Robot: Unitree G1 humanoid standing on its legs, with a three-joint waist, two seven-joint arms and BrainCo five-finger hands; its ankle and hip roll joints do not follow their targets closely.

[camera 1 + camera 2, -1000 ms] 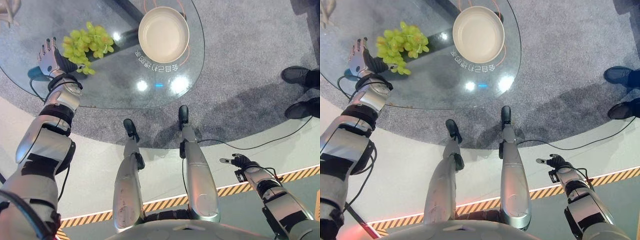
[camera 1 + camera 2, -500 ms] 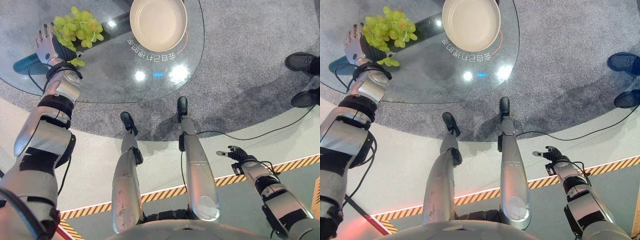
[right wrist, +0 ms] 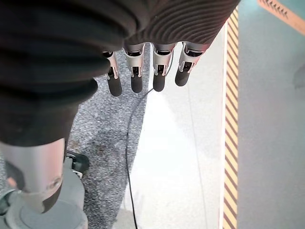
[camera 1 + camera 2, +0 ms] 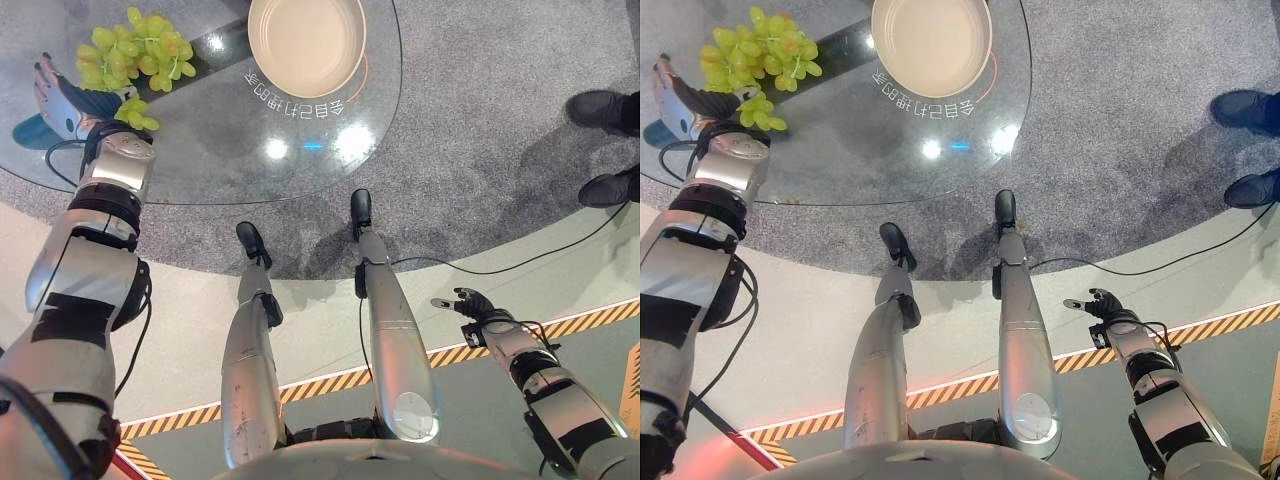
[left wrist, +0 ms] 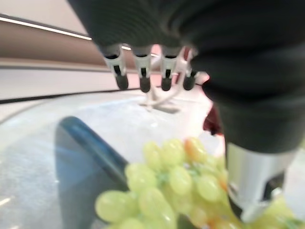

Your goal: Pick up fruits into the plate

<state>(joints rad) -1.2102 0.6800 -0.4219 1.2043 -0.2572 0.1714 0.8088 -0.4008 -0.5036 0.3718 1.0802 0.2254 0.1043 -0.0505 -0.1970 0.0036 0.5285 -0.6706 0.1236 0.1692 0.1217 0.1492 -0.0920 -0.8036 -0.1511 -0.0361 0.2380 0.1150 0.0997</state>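
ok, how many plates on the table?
1. The plate sits at the far side of the glass table, empty, to the right of the grapes. Nothing suggests another plate is hidden.

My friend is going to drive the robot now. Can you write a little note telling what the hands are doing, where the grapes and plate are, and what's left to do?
Left hand: open, fingers straight, over the glass table right beside the green grapes, not holding them.
Right hand: open and idle, low by the robot's side over the floor.
Grapes: one bunch on the table, to the left of the plate.
Plate: empty, on the table's far side.
Done: left hand has reached the grapes.
Left: close the left hand on the bunch, lift it, carry it over and set it in the plate.
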